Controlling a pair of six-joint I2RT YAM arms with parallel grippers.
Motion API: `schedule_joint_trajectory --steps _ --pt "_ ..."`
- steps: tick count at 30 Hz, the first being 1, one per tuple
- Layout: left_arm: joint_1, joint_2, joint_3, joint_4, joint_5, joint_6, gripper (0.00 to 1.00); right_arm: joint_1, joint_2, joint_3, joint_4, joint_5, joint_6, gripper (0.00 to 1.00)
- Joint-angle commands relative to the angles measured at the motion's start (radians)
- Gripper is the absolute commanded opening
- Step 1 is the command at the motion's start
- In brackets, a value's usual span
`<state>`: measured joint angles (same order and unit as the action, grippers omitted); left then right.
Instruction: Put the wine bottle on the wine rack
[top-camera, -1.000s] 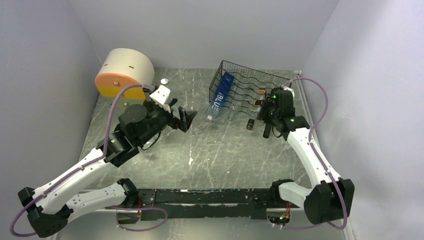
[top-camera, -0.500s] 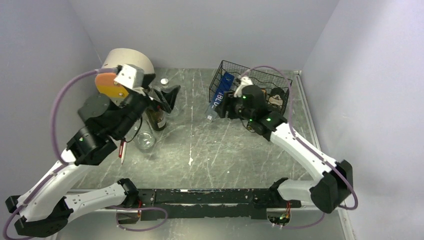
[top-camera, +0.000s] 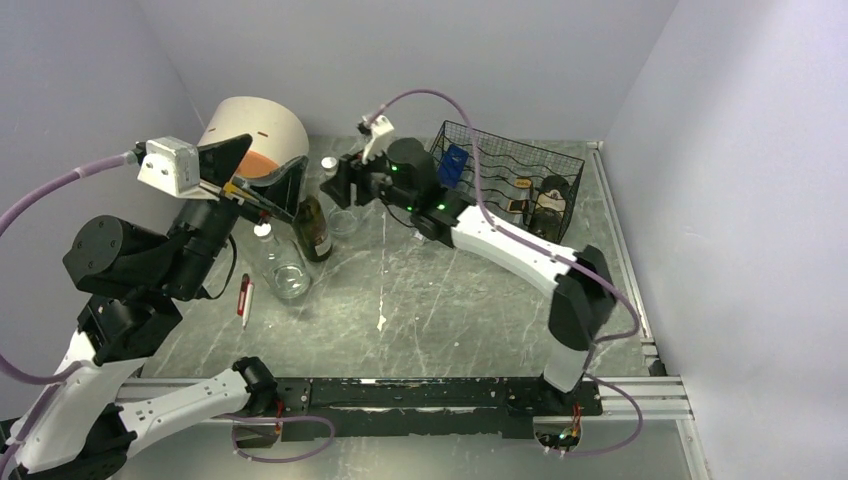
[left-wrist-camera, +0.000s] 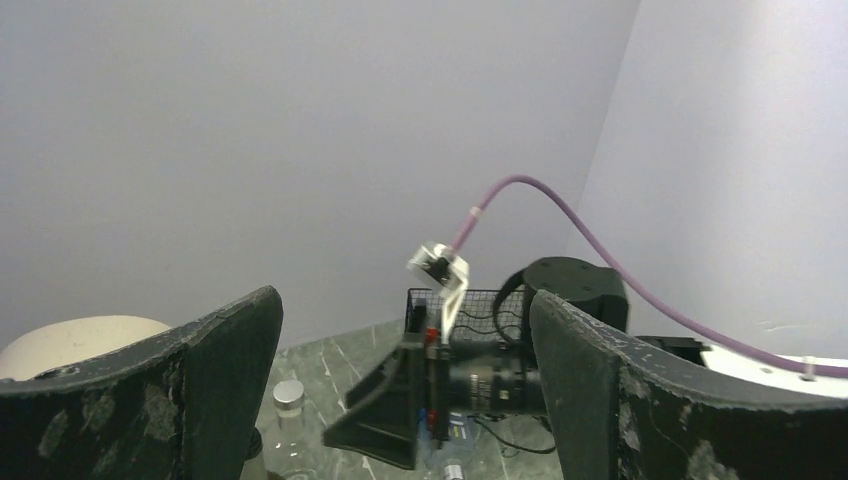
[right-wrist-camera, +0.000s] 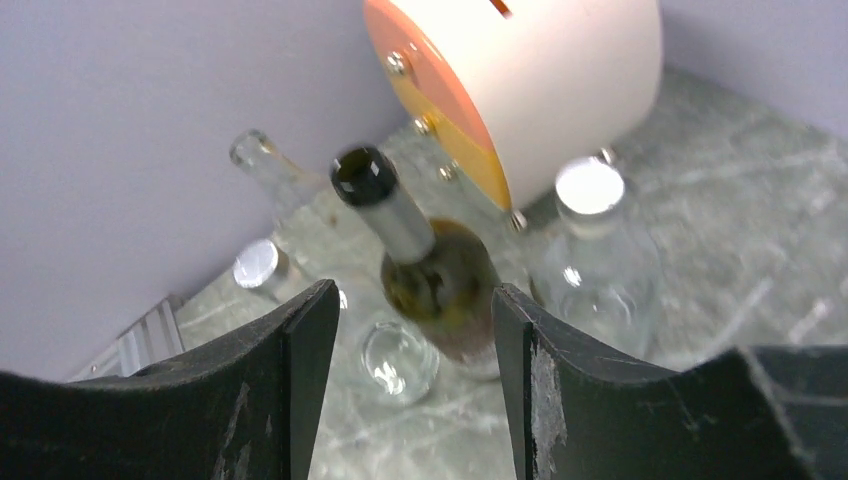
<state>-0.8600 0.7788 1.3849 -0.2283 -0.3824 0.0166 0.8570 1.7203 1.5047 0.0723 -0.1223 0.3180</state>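
The wine bottle (top-camera: 313, 228) is dark green and open-mouthed, and stands upright at the back left of the table. In the right wrist view it (right-wrist-camera: 432, 272) stands just ahead of the gap between my fingers. My right gripper (top-camera: 337, 186) is open and empty, stretched across to the left, close beside the bottle's right side. My left gripper (top-camera: 253, 172) is open and empty, raised high above the bottles. The black wire wine rack (top-camera: 520, 165) sits at the back right with a blue-labelled bottle (top-camera: 452, 165) in it. The rack also shows in the left wrist view (left-wrist-camera: 482, 310) behind my right wrist.
A cream cylinder with an orange face (top-camera: 258, 132) stands at the back left corner. Clear bottles (top-camera: 285, 272) (top-camera: 345, 218) stand around the wine bottle. A capped clear bottle sits in front of it. A red pen (top-camera: 243, 298) lies to the left.
My right arm swung from the rack across to the left, up to the wine bottle. My left arm rose and pulled back, uncovering the bottles.
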Motion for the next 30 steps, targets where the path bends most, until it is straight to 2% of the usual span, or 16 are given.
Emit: schedule_joint_trajectory --steps 1,8,16,20,23,27,30 --pt "0.003 -0.008 0.015 -0.032 -0.037 0.023 0.98 0.031 0.141 0.159 0.090 -0.023 -0.072 0.61" --pt "0.002 -0.038 -0.024 -0.036 -0.076 0.032 0.98 0.058 0.342 0.331 0.095 -0.064 -0.127 0.61" --pt "0.002 -0.034 -0.029 -0.046 -0.090 0.046 0.98 0.069 0.428 0.395 0.148 -0.081 -0.177 0.60" --pt "0.002 -0.034 -0.041 -0.048 -0.095 0.045 0.98 0.073 0.456 0.416 0.168 -0.069 -0.212 0.54" --pt "0.003 -0.036 -0.047 -0.059 -0.103 0.040 0.98 0.084 0.456 0.413 0.177 -0.050 -0.243 0.42" --pt "0.002 -0.050 -0.071 -0.049 -0.108 0.036 0.98 0.105 0.422 0.380 0.192 -0.005 -0.281 0.16" --pt "0.002 -0.065 -0.091 -0.040 -0.117 0.027 0.98 0.117 0.369 0.319 0.226 0.030 -0.297 0.09"
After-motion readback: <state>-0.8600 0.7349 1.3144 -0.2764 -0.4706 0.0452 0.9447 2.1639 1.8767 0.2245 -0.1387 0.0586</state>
